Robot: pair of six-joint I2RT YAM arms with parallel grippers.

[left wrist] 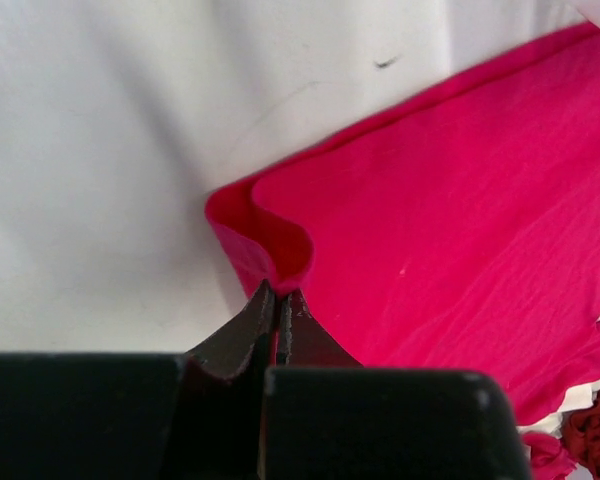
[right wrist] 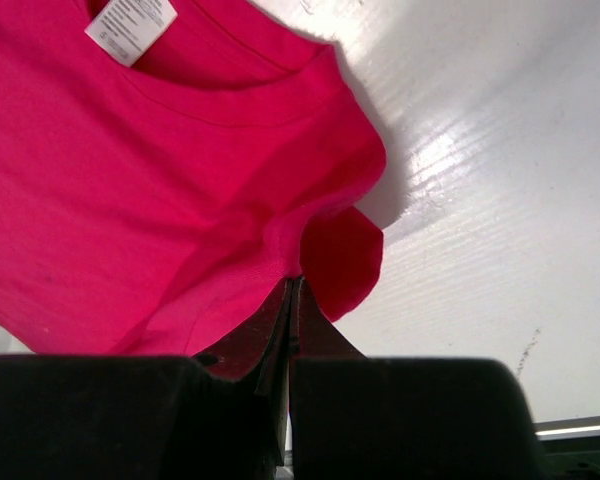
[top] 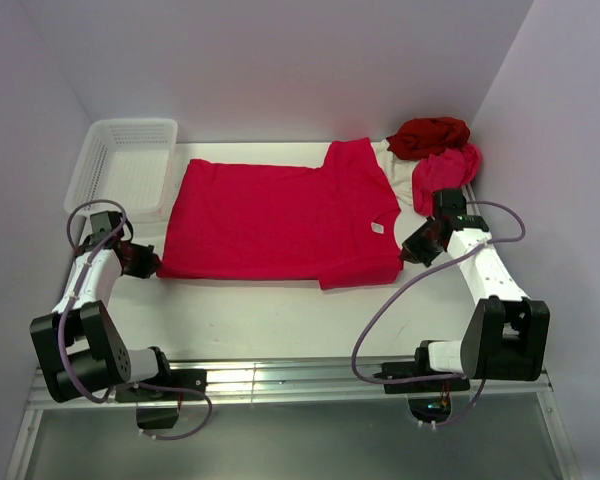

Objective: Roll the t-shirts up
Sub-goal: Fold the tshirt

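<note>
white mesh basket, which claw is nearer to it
Left. The left claw pinches the red t-shirt hem just in front of the basket; the right claw grips the shirt's shoulder at the opposite end.

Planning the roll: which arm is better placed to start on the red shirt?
Left, likely: left hand pinches the red t-shirt at its hem corner, already curled; right hand grips the bulkier collar end.
</note>
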